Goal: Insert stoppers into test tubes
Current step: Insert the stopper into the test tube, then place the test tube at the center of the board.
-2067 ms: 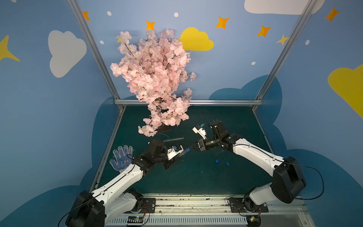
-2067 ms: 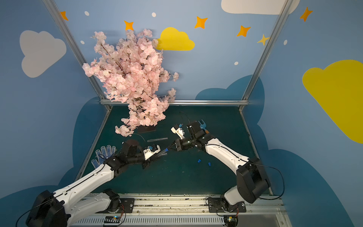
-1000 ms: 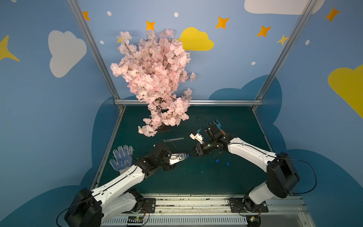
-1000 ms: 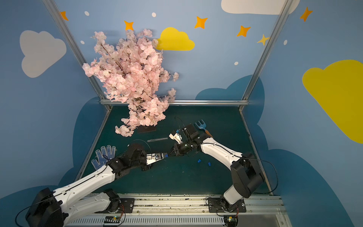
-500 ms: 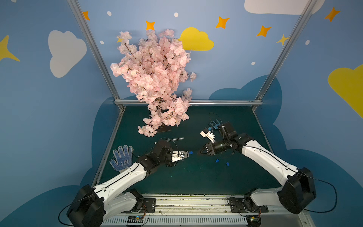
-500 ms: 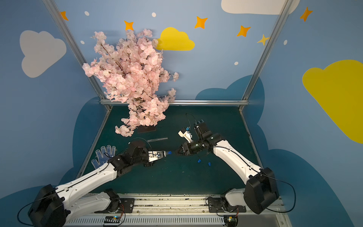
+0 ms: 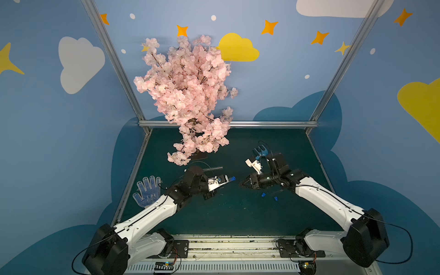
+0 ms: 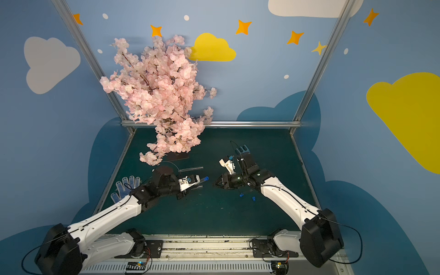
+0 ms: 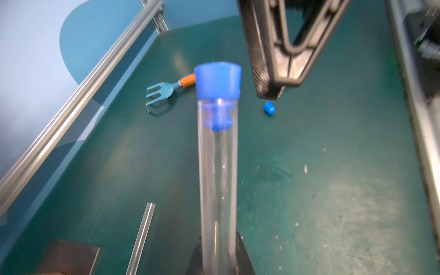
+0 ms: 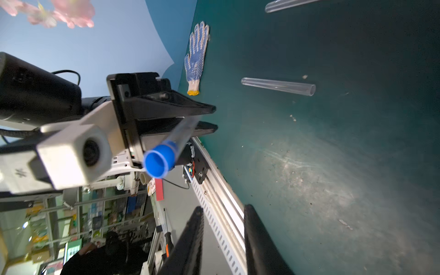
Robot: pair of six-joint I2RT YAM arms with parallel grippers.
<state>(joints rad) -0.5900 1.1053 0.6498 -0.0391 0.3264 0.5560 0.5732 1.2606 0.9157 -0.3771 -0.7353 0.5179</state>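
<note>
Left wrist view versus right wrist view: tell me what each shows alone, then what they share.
Left wrist only: the garden fork and a loose stopper lying on the mat. Right wrist only: the glove and pink blossoms. Both: the test tube held in the left gripper, with a blue stopper seated in its mouth.

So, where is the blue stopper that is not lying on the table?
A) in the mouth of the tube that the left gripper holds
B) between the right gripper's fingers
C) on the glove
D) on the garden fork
A: the stopper is plugged into the open end of the test tube clamped in the left gripper; the right gripper is open and empty.
</note>
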